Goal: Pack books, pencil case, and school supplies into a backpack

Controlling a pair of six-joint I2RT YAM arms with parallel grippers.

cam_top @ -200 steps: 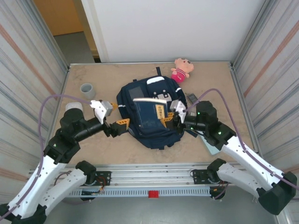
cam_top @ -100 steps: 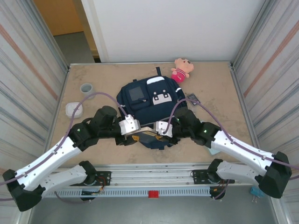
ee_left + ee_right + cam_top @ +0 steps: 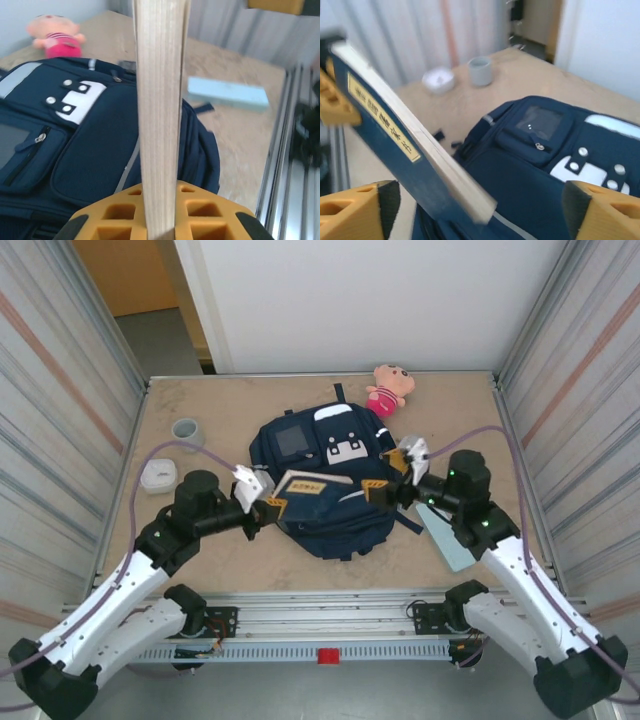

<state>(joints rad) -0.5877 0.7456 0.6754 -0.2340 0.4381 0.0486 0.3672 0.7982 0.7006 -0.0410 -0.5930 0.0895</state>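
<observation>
While the right hand (image 3: 480, 207) is spread, the dark blue book (image 3: 312, 484) is pinched by the left hand (image 3: 160, 212) above the backpack (image 3: 335, 525), seemingly for tilting inside.

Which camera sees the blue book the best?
The top external view: the whole book shows there, over the backpack, with the left gripper shut on its end. The left wrist view gives its pale page edge up close; the right wrist view, its blue cover and yellow label, blurred.

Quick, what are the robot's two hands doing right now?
Left hand: closed, holding the book.
Right hand: open, gripping nothing.
</observation>
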